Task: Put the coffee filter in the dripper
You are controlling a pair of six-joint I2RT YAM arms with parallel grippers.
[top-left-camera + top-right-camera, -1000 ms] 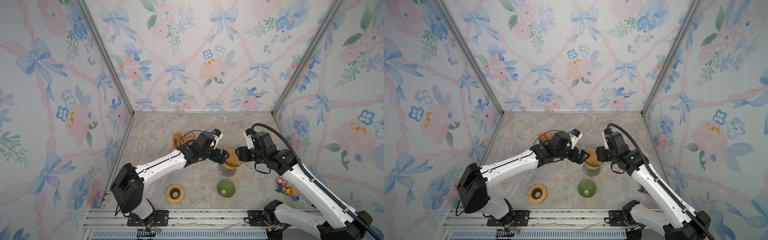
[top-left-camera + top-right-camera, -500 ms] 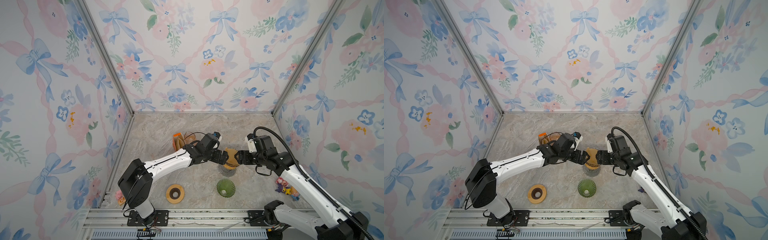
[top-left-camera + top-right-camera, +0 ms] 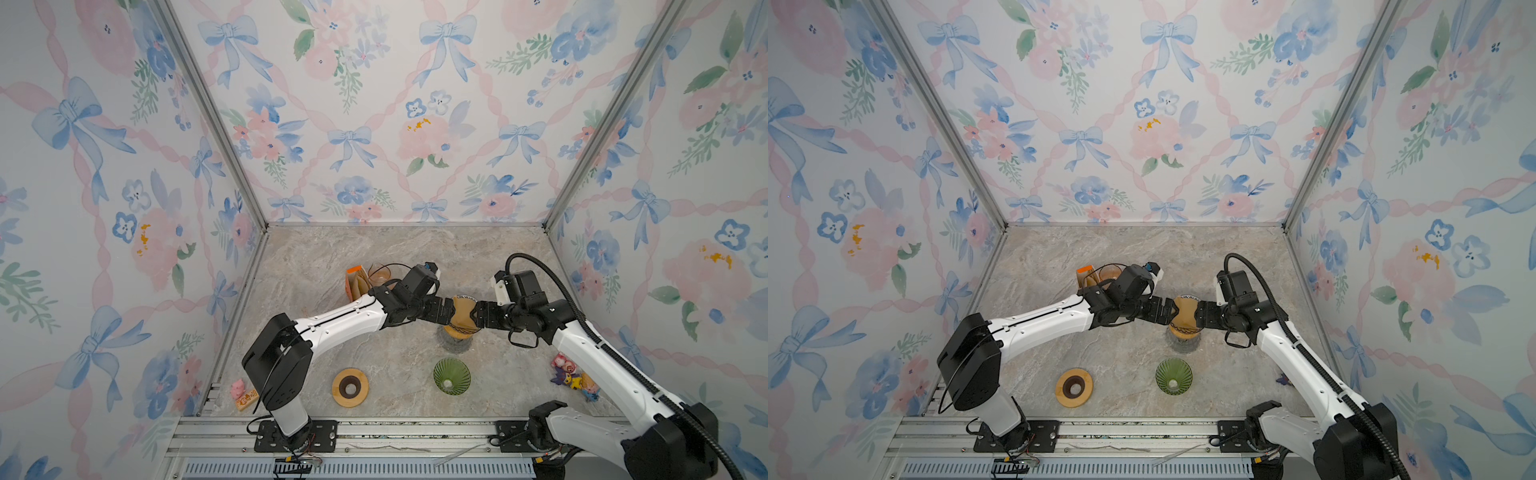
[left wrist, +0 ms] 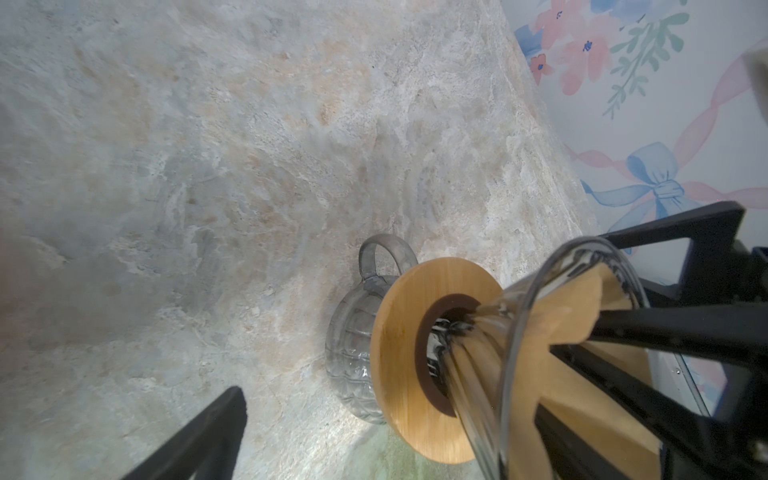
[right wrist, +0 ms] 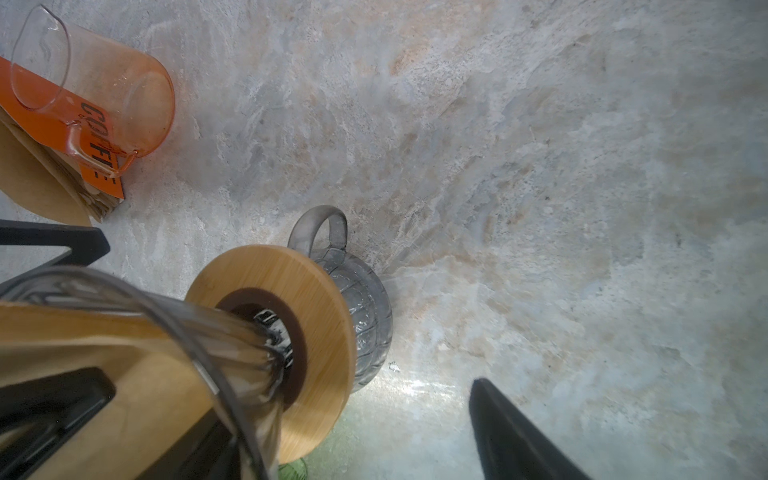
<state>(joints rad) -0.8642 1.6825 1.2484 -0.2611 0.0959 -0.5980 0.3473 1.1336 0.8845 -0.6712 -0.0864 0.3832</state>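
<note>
Now, near edge, green cone (image 3: 451, 375) sits untouched. Mid-frame, filter (image 3: 460, 312) sits inside the dripper (image 4: 482, 374). Both arms have closed in on it; left gripper (image 3: 448, 311) fingers wide apart, right gripper (image 3: 478, 318) fingers just spread wider. Placement looks done; only retreat remains. Behind, pouch (image 3: 356, 284) idle.

I see a tan-brown coffee filter (image 4: 573, 307) inside the clear dripper (image 4: 478, 357), above a pale wood collar (image 4: 407, 332) with a dark brown centre. Near right is a ribbed green cone (image 3: 451, 375). Far left is an orange-tinted jug (image 5: 104, 95). The table (image 3: 316, 266) is veined grey-beige marble, and the walls (image 3: 374, 124) show blue bows and pink ribbons.
</note>
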